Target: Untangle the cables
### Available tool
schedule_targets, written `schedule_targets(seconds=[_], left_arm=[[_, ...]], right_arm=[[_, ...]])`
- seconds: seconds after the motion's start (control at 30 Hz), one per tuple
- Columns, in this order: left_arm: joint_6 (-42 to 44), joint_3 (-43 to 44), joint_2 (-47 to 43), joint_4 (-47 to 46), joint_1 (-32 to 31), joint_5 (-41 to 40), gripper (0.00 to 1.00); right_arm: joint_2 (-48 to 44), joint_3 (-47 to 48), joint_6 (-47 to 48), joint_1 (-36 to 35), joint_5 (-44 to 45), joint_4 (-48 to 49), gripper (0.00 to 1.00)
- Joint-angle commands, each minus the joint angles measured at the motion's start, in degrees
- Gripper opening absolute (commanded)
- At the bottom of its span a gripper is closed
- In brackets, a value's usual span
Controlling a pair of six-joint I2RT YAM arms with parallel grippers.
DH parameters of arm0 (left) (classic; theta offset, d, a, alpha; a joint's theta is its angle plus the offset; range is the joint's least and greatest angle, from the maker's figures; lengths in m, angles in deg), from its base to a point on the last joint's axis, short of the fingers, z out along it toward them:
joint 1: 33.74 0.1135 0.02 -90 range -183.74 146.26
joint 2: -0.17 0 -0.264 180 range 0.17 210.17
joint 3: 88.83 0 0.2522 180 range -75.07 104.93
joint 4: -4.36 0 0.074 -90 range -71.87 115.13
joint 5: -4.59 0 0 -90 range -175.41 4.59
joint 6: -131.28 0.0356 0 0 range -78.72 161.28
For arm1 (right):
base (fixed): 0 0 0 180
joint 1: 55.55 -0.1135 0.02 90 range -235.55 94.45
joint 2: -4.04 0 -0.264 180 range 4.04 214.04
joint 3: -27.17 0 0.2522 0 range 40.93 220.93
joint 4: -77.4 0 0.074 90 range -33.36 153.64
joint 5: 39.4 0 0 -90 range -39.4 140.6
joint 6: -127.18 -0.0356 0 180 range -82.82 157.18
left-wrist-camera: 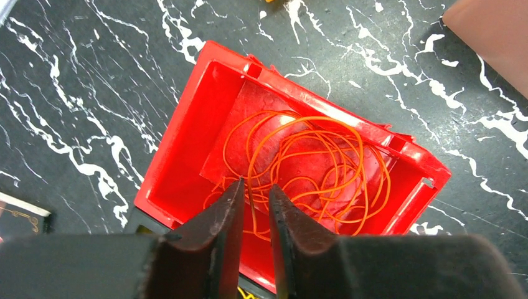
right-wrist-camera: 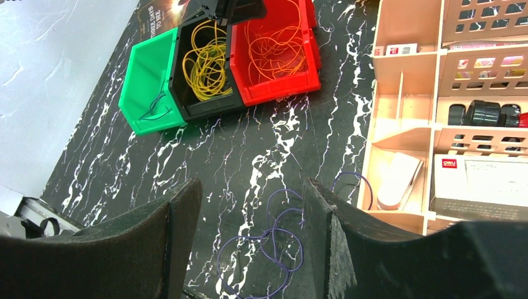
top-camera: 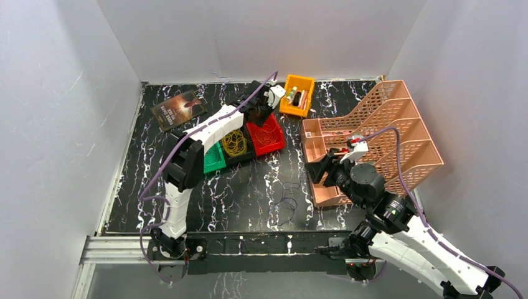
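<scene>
**Hovering Over the Red Bin**

The left hand (left-wrist-camera: 256, 185) hung above the red bin (left-wrist-camera: 187, 124), its fingers drawn close with a slim gap between them and nothing pinched. The orange cables (left-wrist-camera: 305, 162) lay coiled inside that bin. The right hand (right-wrist-camera: 251, 184) was spread wide above the worktop (right-wrist-camera: 249, 149), where a purple cable (right-wrist-camera: 269, 235) lay in loose loops near the pink organiser (right-wrist-camera: 405, 112). The yellow cables (right-wrist-camera: 205, 59) sat in the black bin (right-wrist-camera: 177, 93), between the red bin and a green bin (right-wrist-camera: 140, 75) that held a dark strand (right-wrist-camera: 154, 111).

Orange cables (left-wrist-camera: 311, 168) in red bin (left-wrist-camera: 180, 143), yellow cables (right-wrist-camera: 205, 59) in black bin (right-wrist-camera: 208, 109), purple cables (right-wrist-camera: 269, 240) loose
</scene>
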Motion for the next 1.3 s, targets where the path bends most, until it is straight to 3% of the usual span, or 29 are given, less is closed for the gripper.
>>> schedule_targets(seconds=[0.0, 0.27, 0.57, 1.03, 1.17, 1.27], left_arm=[[0.0, 1.4, 0.0, 1.8, 0.2, 0.2, 0.15], [-0.4, 1.0, 0.2, 2.9, 0.6, -2.5, 0.00], [0.0, 0.9, 1.6, 5.8, 0.6, -7.1, 0.00], [-1.1, 8.9, 8.4, 8.6, 0.7, -4.7, 0.00], [-1.3, 9.4, 7.6, 8.8, 0.6, -4.8, 0.09], [-1.3, 9.6, 6.5, 8.8, 0.6, -4.7, 0.25]], right_arm=[[0.2, -0.4, 0.1, 0.1, -0.2, 3.6, 0.69], [-0.1, -0.5, 0.0, 0.1, 0.0, 3.4, 0.69], [0.4, -0.8, -0.2, 0.2, -0.7, 4.3, 0.69], [-1.3, -0.8, -0.2, 0.1, 0.5, 2.7, 0.69], [-1.2, -0.9, -0.3, 0.1, 0.5, 2.7, 0.69], [-0.9, -1.0, -0.3, 0.1, 0.2, 3.0, 0.69]])
